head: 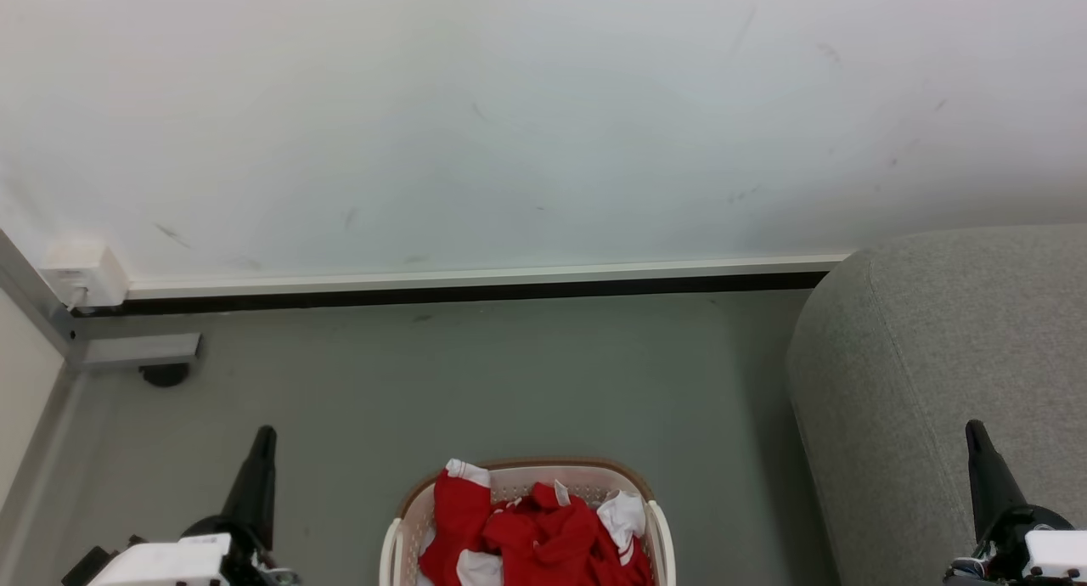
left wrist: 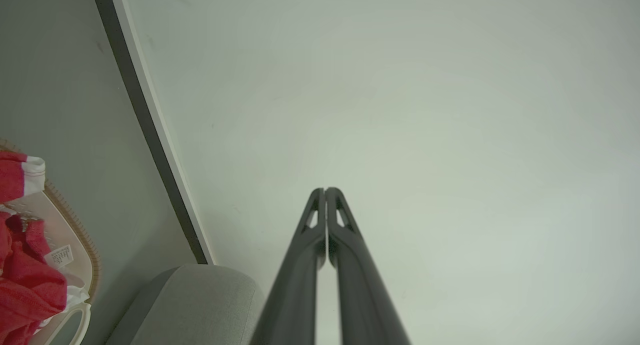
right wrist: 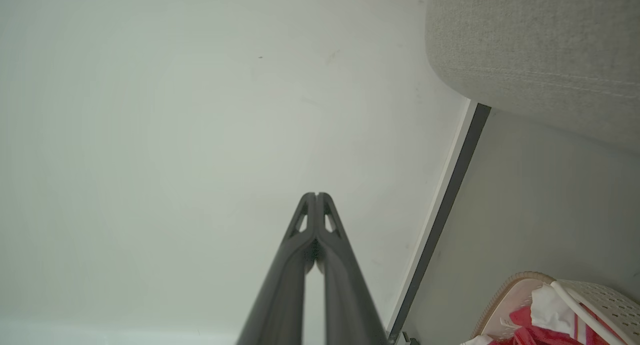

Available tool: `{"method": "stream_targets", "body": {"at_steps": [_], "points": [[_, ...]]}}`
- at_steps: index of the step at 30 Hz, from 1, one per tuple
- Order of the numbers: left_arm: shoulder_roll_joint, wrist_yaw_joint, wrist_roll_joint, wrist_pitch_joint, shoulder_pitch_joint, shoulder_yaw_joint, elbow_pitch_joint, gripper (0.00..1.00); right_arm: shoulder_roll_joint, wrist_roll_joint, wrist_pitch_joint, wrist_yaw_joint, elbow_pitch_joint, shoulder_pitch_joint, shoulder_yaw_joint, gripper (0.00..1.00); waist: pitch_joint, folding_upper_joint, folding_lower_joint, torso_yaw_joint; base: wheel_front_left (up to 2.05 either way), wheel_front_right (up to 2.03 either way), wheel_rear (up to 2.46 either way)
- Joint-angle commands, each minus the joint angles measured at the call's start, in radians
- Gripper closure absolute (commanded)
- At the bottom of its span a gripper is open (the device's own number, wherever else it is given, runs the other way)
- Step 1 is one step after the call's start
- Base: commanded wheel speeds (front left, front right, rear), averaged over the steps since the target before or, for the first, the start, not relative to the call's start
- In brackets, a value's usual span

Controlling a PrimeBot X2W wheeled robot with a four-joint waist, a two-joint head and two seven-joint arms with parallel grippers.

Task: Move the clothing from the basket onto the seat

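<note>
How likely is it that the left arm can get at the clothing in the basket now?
Probably yes. The clothing is heaped in the open top of the basket, and nothing covers it or stands between it and the left gripper. That gripper is shut, so it would need to open first.

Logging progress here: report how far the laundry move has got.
Done: nothing visible; the clothing lies heaped in the basket, beside the seat. In hand: nothing; the left gripper and right gripper are shut and empty, off the basket. Left: every garment's transfer.
</note>
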Motion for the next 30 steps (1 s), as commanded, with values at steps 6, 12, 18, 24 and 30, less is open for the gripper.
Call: {"method": "stream_targets", "body": {"at_steps": [6, 12, 18, 24, 30], "points": [[-0.007, 0.0, 0.005, -0.009, 0.017, -0.01, 0.023, 0.0, 0.007, -0.005, -0.008, 0.0, 0.017, 0.018, 0.005, 0.0, 0.0, 0.0, 0.0, 0.0, 0.0, 0.0, 0.0], [-0.006, 0.0, 0.028, -0.04, 0.013, -0.037, 0.032, 0.0, 0.006, -0.058, -0.039, 0.0, 0.001, 0.034, 0.012, 0.0, 0.0, 0.0, 0.0, 0.001, 0.0, 0.0, 0.0], [-0.005, 0.001, 0.098, -0.068, 0.007, -0.054, 0.038, 0.0, 0.005, -0.168, -0.068, 0.0, -0.023, 0.047, 0.016, 0.0, 0.0, 0.0, 0.0, 0.001, 0.0, 0.0, 0.0], [-0.004, 0.009, 0.205, -0.095, 0.006, -0.068, 0.031, 0.0, 0.004, -0.307, -0.095, 0.0, -0.054, 0.058, 0.022, 0.0, 0.001, 0.0, 0.0, 0.002, 0.0, 0.0, 0.0], [-0.003, 0.025, 0.329, -0.12, 0.011, -0.082, 0.013, 0.0, 0.003, -0.456, -0.12, 0.0, -0.084, 0.068, 0.033, 0.0, 0.001, 0.0, 0.0, 0.003, 0.0, 0.0, 0.0]]}}
